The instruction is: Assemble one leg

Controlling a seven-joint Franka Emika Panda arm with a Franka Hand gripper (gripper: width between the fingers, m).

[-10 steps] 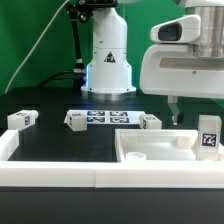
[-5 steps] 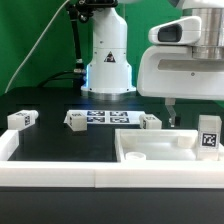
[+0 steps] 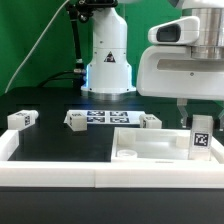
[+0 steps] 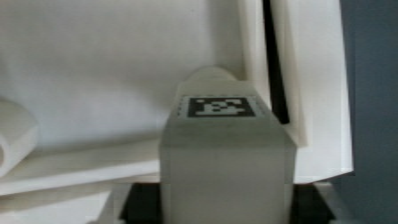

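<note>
My gripper point(image 3: 197, 120) is shut on a leg point(image 3: 201, 136), a small white post with a black-and-white tag, and holds it upright over the right end of the big white panel point(image 3: 150, 148). In the wrist view the leg point(image 4: 222, 150) fills the space between the dark jaw pads of the gripper point(image 4: 222, 203), with its tag point(image 4: 221, 106) facing the camera and the white panel point(image 4: 98, 90) behind it. I cannot tell whether the leg's lower end touches the panel.
Three more white legs lie on the black table: one at the exterior view's left point(image 3: 22, 120), one point(image 3: 76, 119) and one point(image 3: 150, 121) at either end of the marker board point(image 3: 107, 118). The robot base point(image 3: 108, 60) stands behind. A white rail point(image 3: 60, 175) runs along the front.
The held leg has shifted a little toward the exterior view's left. The visible finger has shifted toward the right. The white panel has also shifted a little left. The other parts have not moved.
</note>
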